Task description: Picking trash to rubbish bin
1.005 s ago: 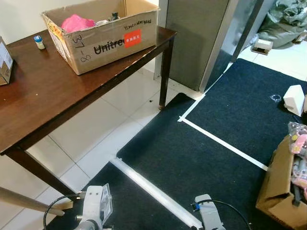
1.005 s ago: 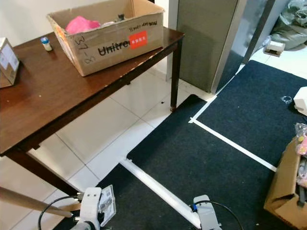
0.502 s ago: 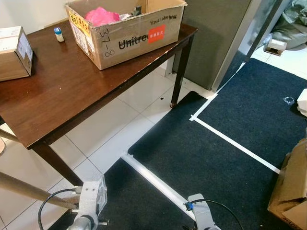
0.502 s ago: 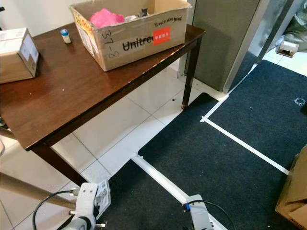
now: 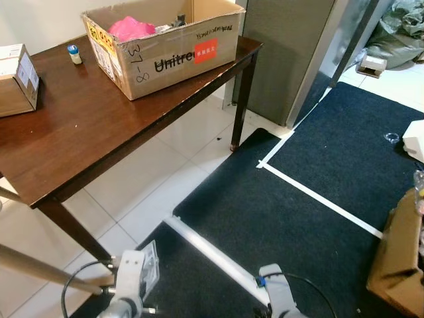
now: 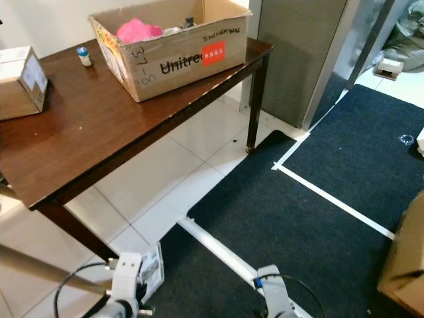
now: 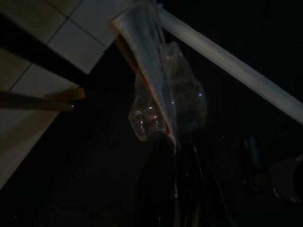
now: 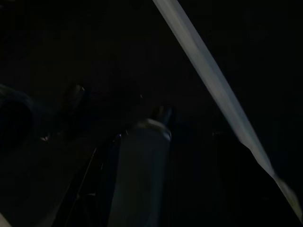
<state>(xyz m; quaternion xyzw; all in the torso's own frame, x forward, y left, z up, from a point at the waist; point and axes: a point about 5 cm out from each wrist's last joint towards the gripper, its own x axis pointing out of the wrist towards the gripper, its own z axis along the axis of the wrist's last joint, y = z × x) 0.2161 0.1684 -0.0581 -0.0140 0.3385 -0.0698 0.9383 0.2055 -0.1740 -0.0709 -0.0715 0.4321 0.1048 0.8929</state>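
Head views: box point(image 5: 165, 50) on surface point(image 5: 79, 132), 11 o'clock. Left wrist view: left gripper point(image 7: 173, 142) clamped on plastic bag point(image 7: 165, 101). Right gripper point(image 8: 142, 156): finger state unreadable, too dark.

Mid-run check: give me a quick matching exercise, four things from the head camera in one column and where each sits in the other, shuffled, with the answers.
Things:
1. big cardboard box
2. small bottle with a blue cap
3. white tape line
4. small cardboard box

Places:
A. on the dark carpet, running off at an angle
B. at the table's left edge, apart from the rest
C. on the tabletop just left of the big box
D. at the table's far right corner, pink stuff inside

Pairs: 1-D, 2-C, 3-A, 4-B
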